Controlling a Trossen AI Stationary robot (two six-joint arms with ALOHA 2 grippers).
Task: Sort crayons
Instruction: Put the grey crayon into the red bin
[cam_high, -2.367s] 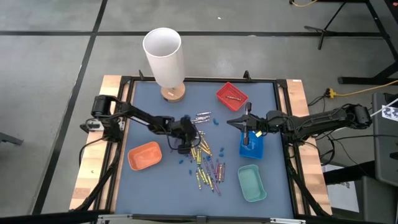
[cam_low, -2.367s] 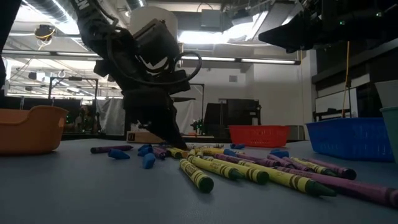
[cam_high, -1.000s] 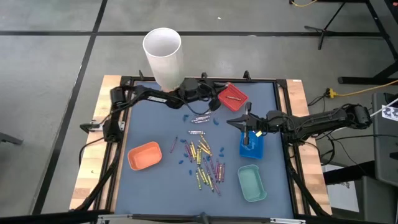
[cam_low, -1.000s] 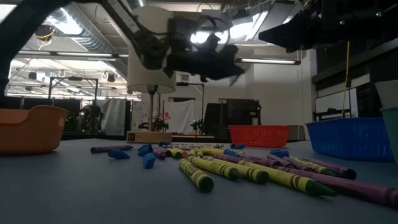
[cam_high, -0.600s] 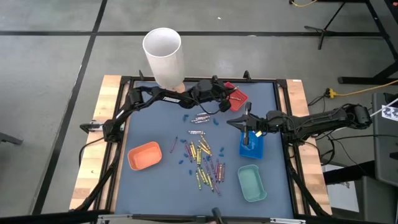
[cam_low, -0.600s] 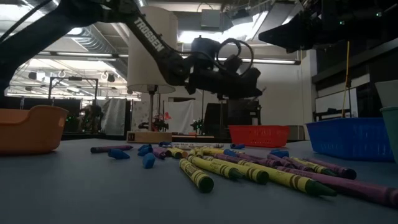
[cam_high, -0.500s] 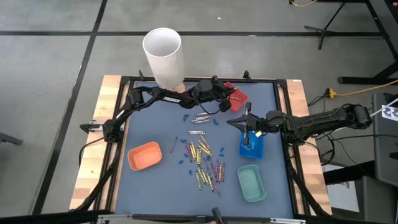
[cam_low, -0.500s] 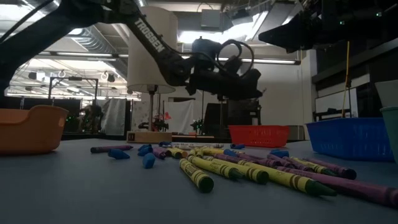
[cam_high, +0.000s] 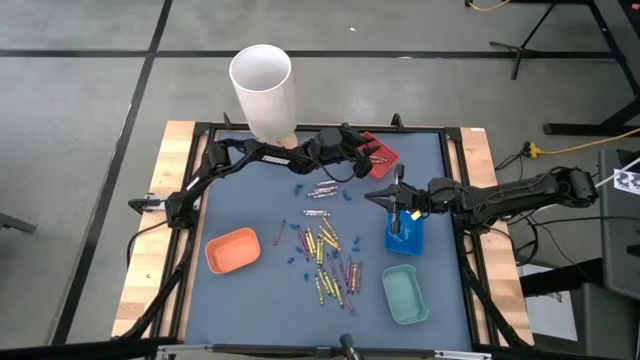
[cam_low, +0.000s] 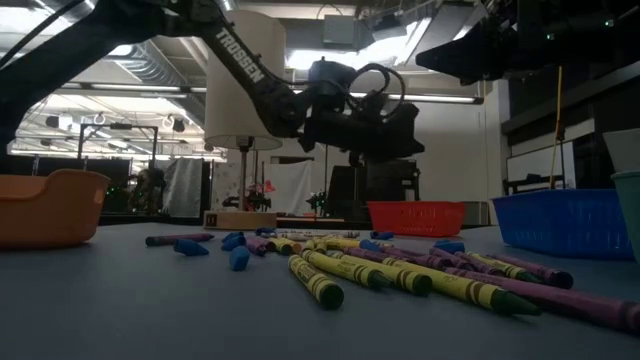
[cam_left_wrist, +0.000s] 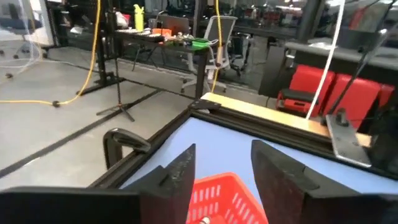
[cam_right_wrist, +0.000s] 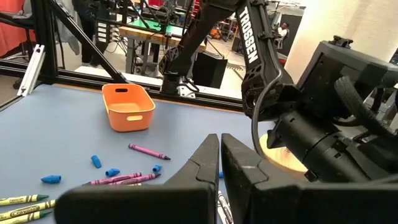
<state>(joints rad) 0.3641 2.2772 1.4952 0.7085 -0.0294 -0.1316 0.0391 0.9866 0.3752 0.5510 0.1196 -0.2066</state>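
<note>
Looking straight down, the high view shows the left gripper (cam_high: 362, 155) reaching over the red tray (cam_high: 384, 157) at the far side of the blue table mat (cam_high: 250, 200); two small silver crayons lie in that tray. The right gripper (cam_high: 397, 215) hangs above the blue tray (cam_high: 410, 240). An orange tray (cam_high: 232, 250) sits near the left edge and looks empty, and a teal tray (cam_high: 404, 295) at the near right does too. The crayons (cam_high: 325, 250) lie scattered mid-table, yellow and purple mixed, with a few silver ones just beyond. A tall white cylinder (cam_high: 264, 90) stands on a wooden disc at the far edge.

The low view has crayons (cam_low: 400, 275) strewn across the mat, with blue bits (cam_low: 235, 258) beside them, and workshop lights behind.

The left wrist view shows the fingers (cam_left_wrist: 180, 177) spread apart with nothing between them, above the red tray (cam_left_wrist: 217, 196); beyond are desks and a chair.

The right wrist view shows its fingers (cam_right_wrist: 202, 165) nearly closed, holding nothing, with the orange tray (cam_right_wrist: 127, 109) farther off.
</note>
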